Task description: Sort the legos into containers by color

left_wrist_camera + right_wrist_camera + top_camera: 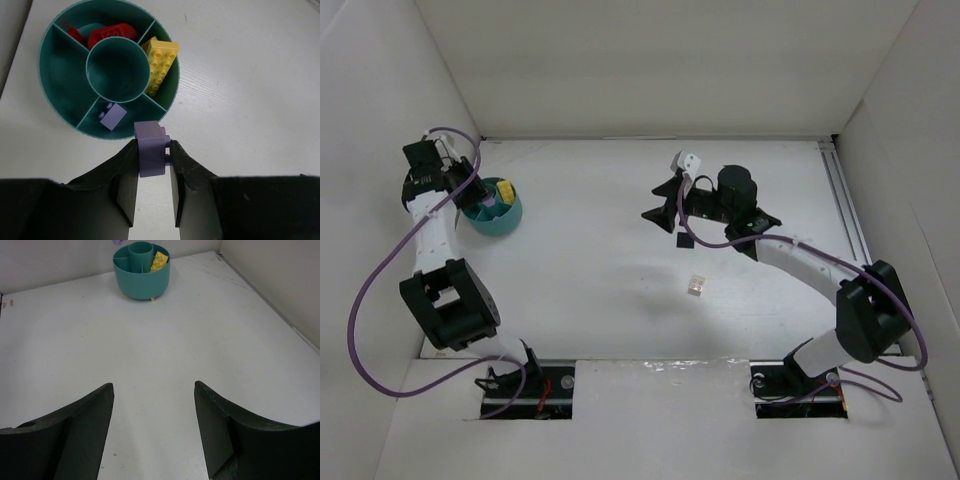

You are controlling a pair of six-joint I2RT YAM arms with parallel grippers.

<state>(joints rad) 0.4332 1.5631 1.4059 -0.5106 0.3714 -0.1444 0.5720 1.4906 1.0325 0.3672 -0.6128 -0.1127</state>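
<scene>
The left jaws pinch a lilac brick just short of the teal bowl's near rim. This looks like the delivery step: next, ease forward over the compartment holding another lilac piece (reds and yellow sit elsewhere), then let go. The right jaws stand wide and empty.

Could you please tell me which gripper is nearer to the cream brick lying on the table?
Right. The right gripper hovers just beyond the cream brick, open; the left gripper is far off at the teal bowl, holding a purple brick.
</scene>
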